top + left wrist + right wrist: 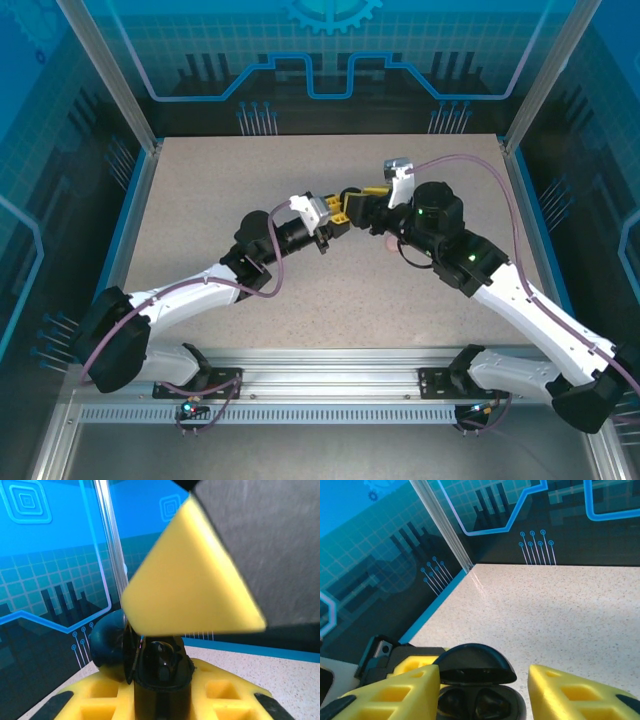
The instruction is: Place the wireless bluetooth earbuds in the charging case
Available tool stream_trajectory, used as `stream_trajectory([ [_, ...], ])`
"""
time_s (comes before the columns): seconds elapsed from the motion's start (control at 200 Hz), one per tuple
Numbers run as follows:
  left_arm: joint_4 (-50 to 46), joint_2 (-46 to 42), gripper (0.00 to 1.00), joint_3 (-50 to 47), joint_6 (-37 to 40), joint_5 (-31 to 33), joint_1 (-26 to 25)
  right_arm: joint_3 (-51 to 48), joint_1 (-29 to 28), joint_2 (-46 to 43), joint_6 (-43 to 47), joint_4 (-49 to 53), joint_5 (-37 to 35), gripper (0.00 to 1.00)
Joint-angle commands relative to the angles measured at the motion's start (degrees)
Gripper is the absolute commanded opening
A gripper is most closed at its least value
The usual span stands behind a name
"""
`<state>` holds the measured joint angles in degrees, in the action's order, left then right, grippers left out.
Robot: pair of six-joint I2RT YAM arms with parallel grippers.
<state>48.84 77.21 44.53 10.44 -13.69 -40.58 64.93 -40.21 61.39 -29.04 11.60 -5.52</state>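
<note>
The black charging case (161, 690) stands upright between the yellow fingers of my left gripper (162, 702), which is shut on it. Its lid (106, 646) hangs open to the left. A black earbud (166, 656) sits in the case's well. In the right wrist view the same case (477, 700) shows its raised lid (476, 664) and two dark wells. My right gripper (484, 672) hovers just over it, open, with one yellow finger (400, 692) on each side and nothing held. In the top view both grippers, left (337, 213) and right (362, 203), meet at mid-table.
A small pale pink item (385, 243) lies on the speckled tabletop (250, 180) under the right arm. Blue-patterned walls and a clear corner post (445, 527) enclose the table. One yellow finger of the right gripper (190, 580) hangs close above the case in the left wrist view.
</note>
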Motion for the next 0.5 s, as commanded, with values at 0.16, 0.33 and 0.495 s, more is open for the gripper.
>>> stream_trajectory([
  [0.16,3.59,-0.13,0.0,0.71,-1.56,0.42,-0.43,8.36,2.51,-3.89,-1.8,2.97,3.47,0.67],
  [0.33,4.07,-0.17,0.0,-0.18,-1.56,0.41,-0.38,12.04,6.16,-3.73,-1.4,10.82,3.67,0.68],
  [0.495,3.32,-0.27,0.0,-1.52,-0.41,-0.47,-0.38,18.33,11.06,3.72,0.23,21.8,7.43,0.66],
])
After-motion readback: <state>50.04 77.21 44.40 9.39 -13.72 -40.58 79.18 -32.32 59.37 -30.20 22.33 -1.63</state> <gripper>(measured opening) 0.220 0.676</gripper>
